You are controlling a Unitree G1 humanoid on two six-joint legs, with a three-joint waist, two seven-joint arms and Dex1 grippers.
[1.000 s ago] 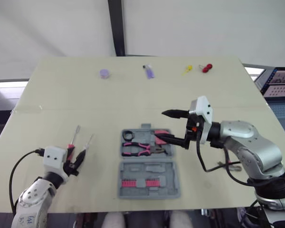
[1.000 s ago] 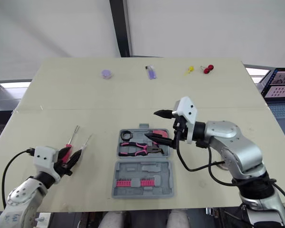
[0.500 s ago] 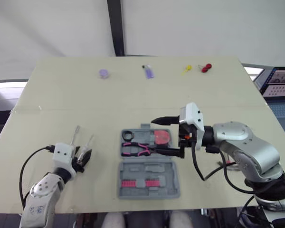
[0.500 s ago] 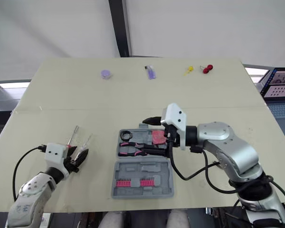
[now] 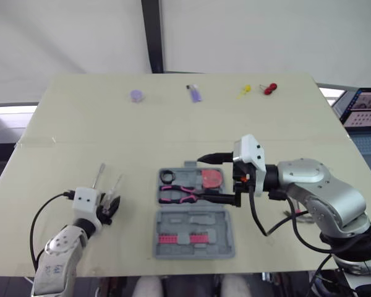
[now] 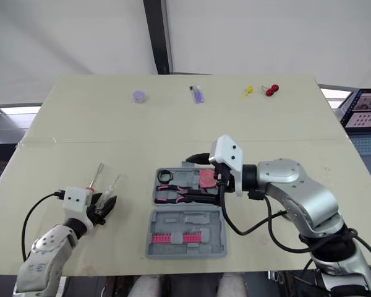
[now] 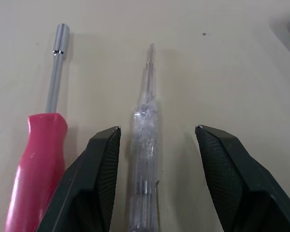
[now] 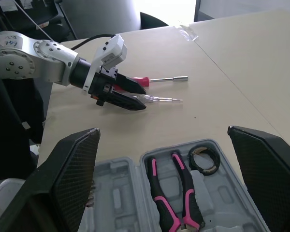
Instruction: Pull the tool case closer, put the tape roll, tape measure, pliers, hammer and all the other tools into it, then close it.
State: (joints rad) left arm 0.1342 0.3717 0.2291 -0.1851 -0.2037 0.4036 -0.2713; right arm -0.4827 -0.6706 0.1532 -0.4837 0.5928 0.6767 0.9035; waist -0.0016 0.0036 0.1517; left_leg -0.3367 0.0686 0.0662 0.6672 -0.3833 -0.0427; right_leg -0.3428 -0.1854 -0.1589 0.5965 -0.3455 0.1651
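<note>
The grey tool case [image 5: 193, 234] lies open near the table's front edge. Its far half holds a black tape roll [image 5: 167, 176], pink-handled pliers [image 5: 179, 194] and a pink tape measure [image 5: 213, 179]. My right gripper [image 5: 206, 178] hangs open over the case's right end, its fingers wide apart. To the case's left lie a red-handled driver [image 7: 38, 154] and a clear-handled screwdriver [image 7: 147, 145]. My left gripper [image 7: 157, 128] is open, its fingers straddling the clear handle without gripping it.
The case's near half [image 6: 185, 233] holds a row of pink bits [image 6: 170, 237]. Along the table's far edge sit a purple disc [image 5: 136, 95], a purple object [image 5: 195, 93], a yellow piece [image 5: 243, 91] and a red piece [image 5: 269, 88].
My left gripper has slid right and down until its fingers straddle the clear screwdriver. My right gripper swung left over the case a second ago and has held still since.
</note>
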